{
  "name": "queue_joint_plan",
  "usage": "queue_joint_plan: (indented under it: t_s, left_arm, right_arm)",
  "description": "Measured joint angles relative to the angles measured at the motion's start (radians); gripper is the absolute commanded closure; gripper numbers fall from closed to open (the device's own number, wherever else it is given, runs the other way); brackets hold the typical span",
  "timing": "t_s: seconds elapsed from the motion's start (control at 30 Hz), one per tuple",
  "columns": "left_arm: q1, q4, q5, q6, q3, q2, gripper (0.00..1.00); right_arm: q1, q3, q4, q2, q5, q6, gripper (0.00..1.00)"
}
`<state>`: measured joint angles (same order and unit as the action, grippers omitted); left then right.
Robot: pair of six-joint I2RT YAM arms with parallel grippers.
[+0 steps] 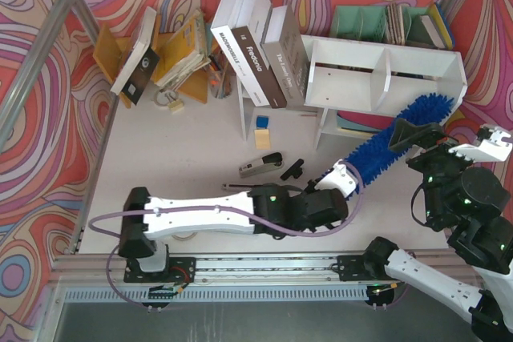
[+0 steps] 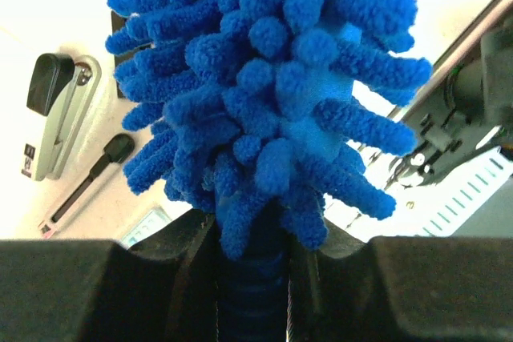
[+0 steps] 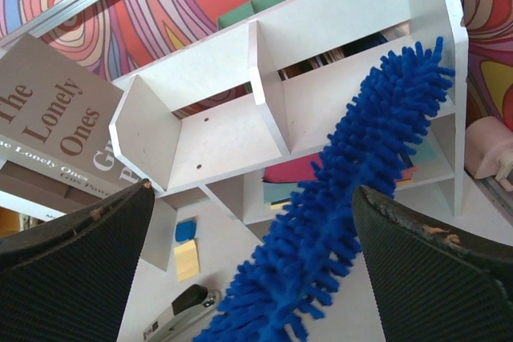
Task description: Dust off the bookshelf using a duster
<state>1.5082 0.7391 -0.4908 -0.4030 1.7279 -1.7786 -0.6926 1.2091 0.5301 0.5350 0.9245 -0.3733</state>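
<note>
Duster [image 1: 393,146] slants from the left gripper [image 1: 343,179] up to the right end of the bookshelf [image 1: 385,70]. At the left wrist, that gripper [image 2: 252,254] is clamped on the duster's handle. At the right wrist, the right gripper [image 3: 252,262] gapes wide, with the duster passing beyond its fingers [image 3: 72,254] toward the right cubby.

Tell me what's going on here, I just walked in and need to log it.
The left hand is clamped on the handle end of the duster, holding its fluffy blue head out toward the white bookshelf, with the tip at its right half. The right hand is open near the duster's head without gripping it.
</note>
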Motion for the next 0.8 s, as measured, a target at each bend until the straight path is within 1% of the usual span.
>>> queue_joint_plan:
  t_s: [0.13,0.3,0.43,0.57,0.8]
  left_arm:
    - [0.013,-0.049,0.005,0.034,-0.138,0.119,1.0]
    - [0.022,-0.095,0.004,0.051,-0.282,0.224,1.0]
    - [0.023,-0.099,-0.001,0.053,-0.392,0.288,1.0]
    - [0.023,-0.103,-0.003,0.057,-0.436,0.311,1.0]
    - [0.023,-0.119,0.021,0.071,-0.468,0.312,1.0]
  right_arm:
    - [0.0,0.0,-0.003,0.0,0.006,0.018,0.01]
    - [0.0,0.0,-0.017,0.0,0.016,0.036,0.01]
    - [0.0,0.0,-0.023,0.0,0.019,0.037,0.01]
    - [0.0,-0.01,-0.028,0.0,0.021,0.036,0.01]
    - [0.0,-0.056,-0.039,0.005,0.022,0.039,0.01]
